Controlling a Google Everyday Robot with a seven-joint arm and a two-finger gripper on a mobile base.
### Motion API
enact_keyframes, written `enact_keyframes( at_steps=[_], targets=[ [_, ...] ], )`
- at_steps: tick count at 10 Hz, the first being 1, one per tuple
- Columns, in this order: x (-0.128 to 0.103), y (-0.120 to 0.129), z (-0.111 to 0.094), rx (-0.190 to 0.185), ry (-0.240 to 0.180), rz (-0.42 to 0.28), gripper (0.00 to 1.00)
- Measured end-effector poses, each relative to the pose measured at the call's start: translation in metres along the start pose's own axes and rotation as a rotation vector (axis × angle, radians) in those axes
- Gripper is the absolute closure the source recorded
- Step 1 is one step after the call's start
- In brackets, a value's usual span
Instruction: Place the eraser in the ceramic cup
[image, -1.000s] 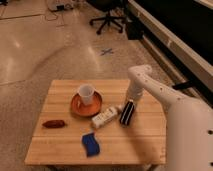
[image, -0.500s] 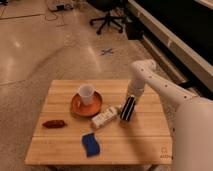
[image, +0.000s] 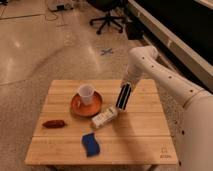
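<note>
**Eraser held near-upright at the arm's end, right of the cup**

Eraser (image: 122, 101) hangs from the gripper (image: 127, 88) over the middle-right part of the wooden table (image: 142, 142). From my station I read the claw as clamped on the block's upper end, though the grip itself is mostly lost against the dark block. The white arm (image: 150, 67) comes in from the right and bends down to it.

The eraser's long axis runs close to vertical with a slight lean. Its top end points up and a little to the right, toward the wrist. Its bottom end points down and a little to the left, toward the table top. The white stripes run along that same axis, from end to end.

The lower end sits just beside the far end of the white bottle (image: 105, 119), which lies on its side on the wood. I cannot tell whether the two touch, nor whether the eraser's tip meets the table.

The ceramic cup (image: 86, 93) stands upright, mouth up, on the orange-brown saucer (image: 75, 107). It is to the left of the eraser and apart from it, with the saucer's right rim between them.

A blue sponge (image: 91, 144) lies near the front edge, and a small reddish-brown object (image: 53, 123) lies at the left. Behind the table, an office chair (image: 107, 20) stands on the shiny floor.
</note>
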Motion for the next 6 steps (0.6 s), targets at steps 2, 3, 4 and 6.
enact_keyframes(
  at_steps=[2,3,4,6],
  targets=[
    [-0.001,-0.04,-0.018,0.083,0.021,-0.093,1.0],
    [-0.002,-0.051,-0.022,0.105,0.027,-0.121,1.0],
    [-0.005,-0.077,-0.031,0.159,0.04,-0.184,1.0],
    [-0.01,-0.099,-0.041,0.224,0.059,-0.249,1.0]
  ],
)
